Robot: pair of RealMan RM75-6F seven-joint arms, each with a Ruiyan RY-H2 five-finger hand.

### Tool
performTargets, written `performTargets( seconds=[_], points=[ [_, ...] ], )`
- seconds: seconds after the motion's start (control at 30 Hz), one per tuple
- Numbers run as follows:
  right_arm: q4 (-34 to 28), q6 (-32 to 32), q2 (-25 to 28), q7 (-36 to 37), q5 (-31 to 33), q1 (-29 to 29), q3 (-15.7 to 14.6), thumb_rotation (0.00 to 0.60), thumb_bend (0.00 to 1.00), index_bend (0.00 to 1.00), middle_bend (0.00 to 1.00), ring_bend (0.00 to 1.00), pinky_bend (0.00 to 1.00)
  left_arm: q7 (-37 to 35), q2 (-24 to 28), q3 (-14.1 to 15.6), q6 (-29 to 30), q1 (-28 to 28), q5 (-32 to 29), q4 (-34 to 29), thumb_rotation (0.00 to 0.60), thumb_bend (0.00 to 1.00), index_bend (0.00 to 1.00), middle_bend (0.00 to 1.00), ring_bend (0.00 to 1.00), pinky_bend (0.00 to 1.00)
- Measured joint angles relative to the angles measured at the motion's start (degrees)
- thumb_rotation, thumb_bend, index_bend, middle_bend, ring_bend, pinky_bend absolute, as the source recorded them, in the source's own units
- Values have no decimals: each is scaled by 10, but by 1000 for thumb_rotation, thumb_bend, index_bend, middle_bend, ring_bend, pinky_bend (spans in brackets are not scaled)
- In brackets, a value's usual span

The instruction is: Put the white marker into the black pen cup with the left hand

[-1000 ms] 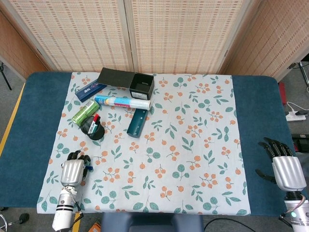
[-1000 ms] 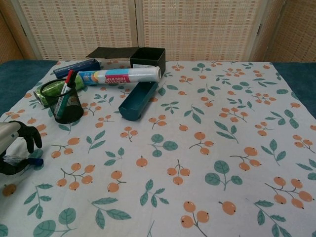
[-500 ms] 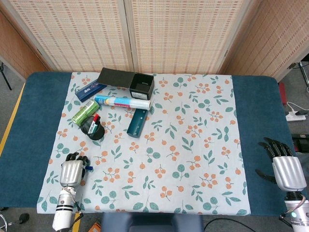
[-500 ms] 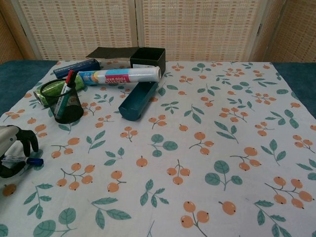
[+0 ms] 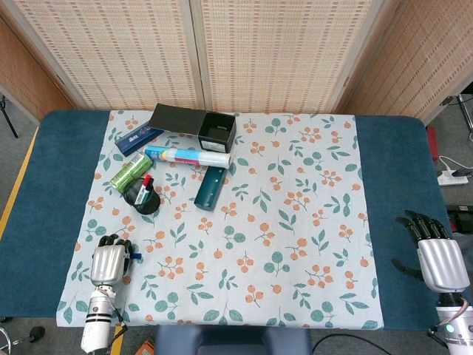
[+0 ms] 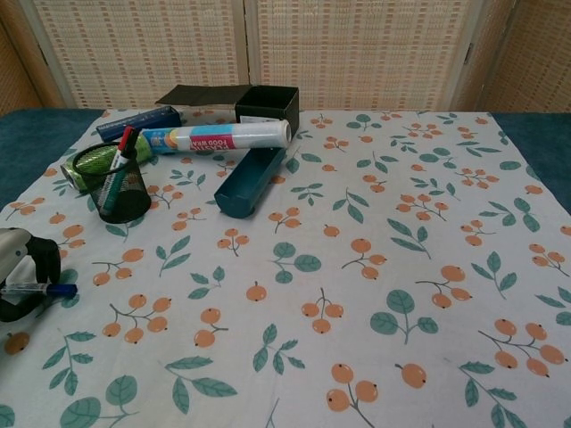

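Note:
My left hand (image 5: 111, 260) is low at the near left edge of the floral cloth, its fingers curled around the white marker (image 6: 40, 289). The marker's blue cap (image 5: 137, 256) sticks out to the right of the fingers. In the chest view the left hand (image 6: 20, 267) shows only partly at the frame's left edge. The black mesh pen cup (image 5: 142, 196) (image 6: 114, 183) stands upright farther back from the hand, with a red-capped pen in it. My right hand (image 5: 436, 255) hovers at the near right over the blue table cover, fingers spread, holding nothing.
Behind the cup lie a green can (image 5: 131, 171), a blue box (image 5: 138, 138), a roll of food wrap (image 6: 217, 136), a black box (image 6: 241, 98) and a teal case (image 6: 250, 181). The floral cloth (image 5: 295, 222) covers the middle of the table.
My left hand's fingers have curled down over the marker, and the hand has drawn slightly toward the near edge. The right hand has not moved.

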Motion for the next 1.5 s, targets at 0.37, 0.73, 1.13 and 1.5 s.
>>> performTargets(
  seconds=[0.37,0.73,1.13,1.5],
  points=[
    [1,1,0,2,0,0,0,600,43,234,130,142,188,-9,9,-1,15,2,14,-8,600,367,556,555,247,234],
    [0,5,3,9,-2,-2,1,600,43,233,130,142,188,-67,132,-37,38,-2,43,-198,600,366,558,605,281,269],
    [0,9,6,10,2,-5,3,600,44,232,130,142,188,-413,349,-162,-189,-52,-94,-392,600,365,585,637,298,286],
    [0,7,4,0,9,-5,5,600,43,231,130,142,188,-554,337,-210,-343,-164,-130,-215,600,365,592,647,301,277]
  ],
)
